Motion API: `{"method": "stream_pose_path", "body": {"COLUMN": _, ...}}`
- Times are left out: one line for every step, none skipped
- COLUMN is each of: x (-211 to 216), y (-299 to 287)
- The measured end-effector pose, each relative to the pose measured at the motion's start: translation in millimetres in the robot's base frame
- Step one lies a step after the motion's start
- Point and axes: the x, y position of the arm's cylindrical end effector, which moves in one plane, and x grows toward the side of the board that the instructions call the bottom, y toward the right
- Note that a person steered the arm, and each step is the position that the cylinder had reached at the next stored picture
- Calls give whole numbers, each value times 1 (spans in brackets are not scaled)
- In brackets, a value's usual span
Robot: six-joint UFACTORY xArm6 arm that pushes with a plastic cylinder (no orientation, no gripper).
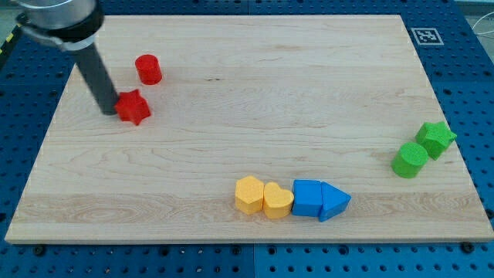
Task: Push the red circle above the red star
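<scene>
The red circle (148, 69) is a short red cylinder near the board's upper left. The red star (133, 106) lies just below it and slightly to the view's left, with a small gap between them. My tip (110, 112) is at the lower end of the dark rod that slants down from the view's top left. It is right against the red star's left side. It is below and to the left of the red circle.
A yellow hexagon (249, 194), a yellow heart (278, 201), a blue cube (307, 198) and a blue triangle (333, 202) form a row at the bottom centre. A green cylinder (409, 161) and a green star (435, 139) sit at the right edge. An ArUco tag (425, 35) is at the top right.
</scene>
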Motion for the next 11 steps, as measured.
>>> {"method": "stream_pose_path", "body": {"x": -17, "y": 35}}
{"method": "stream_pose_path", "body": {"x": -23, "y": 42}}
{"method": "stream_pose_path", "body": {"x": -23, "y": 34}}
{"method": "stream_pose_path", "body": {"x": -26, "y": -4}}
{"method": "stream_pose_path", "body": {"x": -44, "y": -51}}
{"method": "stream_pose_path", "body": {"x": -82, "y": -77}}
{"method": "stream_pose_path", "body": {"x": -108, "y": -76}}
{"method": "stream_pose_path", "body": {"x": -113, "y": -49}}
{"method": "stream_pose_path", "body": {"x": -105, "y": -11}}
{"method": "stream_pose_path", "body": {"x": -97, "y": 31}}
{"method": "stream_pose_path", "body": {"x": -85, "y": 58}}
